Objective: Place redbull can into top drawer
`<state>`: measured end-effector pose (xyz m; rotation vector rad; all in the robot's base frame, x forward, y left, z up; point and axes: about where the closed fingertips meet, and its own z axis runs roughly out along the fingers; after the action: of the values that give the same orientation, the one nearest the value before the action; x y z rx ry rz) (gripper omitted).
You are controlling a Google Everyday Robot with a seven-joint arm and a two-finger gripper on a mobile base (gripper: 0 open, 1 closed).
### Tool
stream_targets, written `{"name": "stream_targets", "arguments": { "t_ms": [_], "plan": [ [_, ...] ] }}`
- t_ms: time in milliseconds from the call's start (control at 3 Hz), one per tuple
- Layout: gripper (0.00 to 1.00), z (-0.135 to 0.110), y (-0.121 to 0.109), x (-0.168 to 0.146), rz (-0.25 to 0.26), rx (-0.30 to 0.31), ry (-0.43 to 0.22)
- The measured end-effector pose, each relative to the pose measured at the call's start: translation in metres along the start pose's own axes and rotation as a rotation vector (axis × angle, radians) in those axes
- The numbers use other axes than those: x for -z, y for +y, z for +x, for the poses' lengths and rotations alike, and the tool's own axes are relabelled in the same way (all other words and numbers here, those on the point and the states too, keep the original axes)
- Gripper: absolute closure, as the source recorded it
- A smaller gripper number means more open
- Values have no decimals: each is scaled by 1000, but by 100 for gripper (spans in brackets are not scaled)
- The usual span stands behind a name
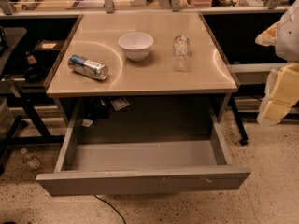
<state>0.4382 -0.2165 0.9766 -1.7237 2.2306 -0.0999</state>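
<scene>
The redbull can (88, 67) lies on its side near the left edge of the beige table top (140, 78). The top drawer (142, 178) is pulled wide open below the table's front edge, and a dark object and white cards lie in its back left. My gripper (279, 99) hangs at the far right of the view, beside the table's right front corner and above the floor. It is far from the can and holds nothing that I can see.
A white bowl (136, 45) stands at the table's middle back. A clear glass jar (180, 52) stands to its right. Dark clutter sits under the table on the left, and a cable (110, 209) runs over the speckled floor in front of the drawer.
</scene>
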Motion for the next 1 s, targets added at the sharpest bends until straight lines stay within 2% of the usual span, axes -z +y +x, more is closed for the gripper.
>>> {"name": "stream_targets", "arguments": {
  "t_ms": [667,1000],
  "plan": [
    [0,-6,-3,0,17,0,18],
    [0,-27,-16,-6,26,17,28]
  ]
}}
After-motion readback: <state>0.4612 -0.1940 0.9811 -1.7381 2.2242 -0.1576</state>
